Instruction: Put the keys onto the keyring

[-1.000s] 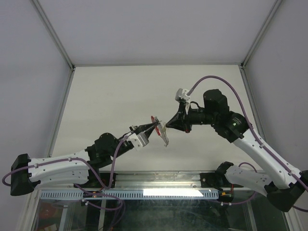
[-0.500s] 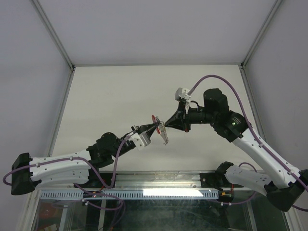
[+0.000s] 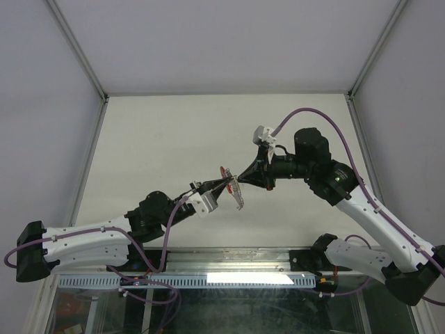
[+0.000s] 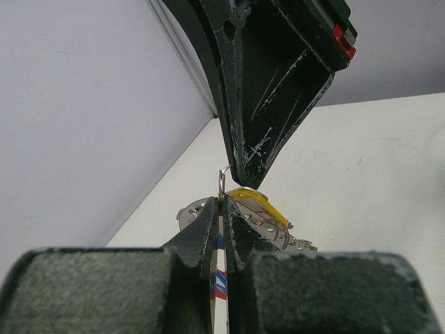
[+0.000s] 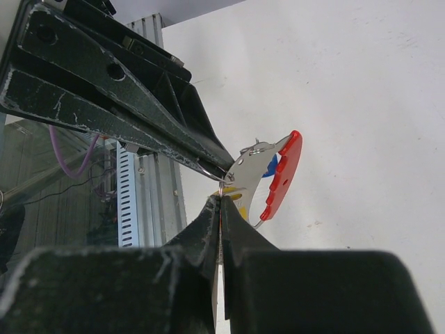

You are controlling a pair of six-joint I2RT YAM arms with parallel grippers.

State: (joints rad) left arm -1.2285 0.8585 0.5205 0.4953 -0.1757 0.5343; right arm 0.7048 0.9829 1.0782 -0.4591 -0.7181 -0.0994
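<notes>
Both arms meet tip to tip in mid-air over the middle of the worktop (image 3: 174, 139). The left gripper (image 4: 221, 209) reaches in from the near left and the right gripper (image 5: 220, 203) from the right, noses almost touching. Both sets of jaws are together. The left pair pinches a thin metal edge that appears to belong to the keyring (image 5: 284, 174). Its red tab stands just past the left tip on the far side, with the silvery part beside it. The right pair pinches a thin bright strip, likely the blade of the yellow key (image 4: 259, 202), whose head sits directly under the right nose; not certain. The blue key (image 5: 270, 164) shows only as a sliver between red tab and silver, and whether it is threaded cannot be told. A fine wire loop (image 4: 222, 179) bridges the two tips, so the coming move turns on that short gap, along the line joining the noses. Neither arm is nearer. There is open air all round, with the side walls and near rail (image 3: 229, 259) well apart.
</notes>
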